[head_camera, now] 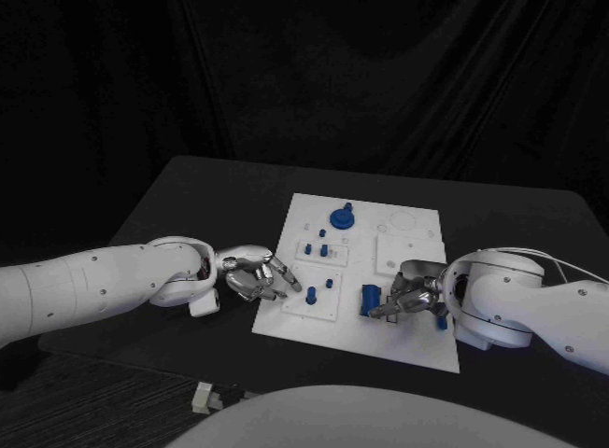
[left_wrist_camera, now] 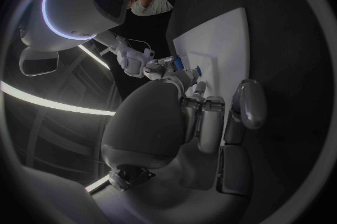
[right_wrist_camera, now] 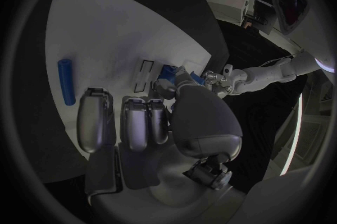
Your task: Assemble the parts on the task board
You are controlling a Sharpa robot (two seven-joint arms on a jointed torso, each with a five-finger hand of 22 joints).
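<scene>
The task board (head_camera: 325,317) lies between the two hands. The left hand (head_camera: 255,277) sits at the board's edge nearest that arm, fingers curled loosely and reaching over the rim toward a small blue peg (head_camera: 311,296) just beyond its fingertips. No part can be made out in its hold in the head view, and the left wrist view shows the fingers (left_wrist_camera: 210,123) bent with nothing visible between them; whether they touch the peg cannot be told.

The right hand (head_camera: 415,291) rests over the opposite side of the board, fingers bent downward. A blue block (head_camera: 371,300) stands directly at its fingertips, on the side facing the left hand, and appears pinched or at least touched; contact cannot be confirmed. A blue cylinder (right_wrist_camera: 66,81) lies flat on the white plate beyond the right hand's fingers (right_wrist_camera: 95,117), its long axis running roughly along the direction the fingers point.

The right hand is judged nearer to both the block and the cylinder. Farther from both hands stand a blue knob (head_camera: 343,217) and two short pegs (head_camera: 318,249). The palms hide the contact surfaces.
</scene>
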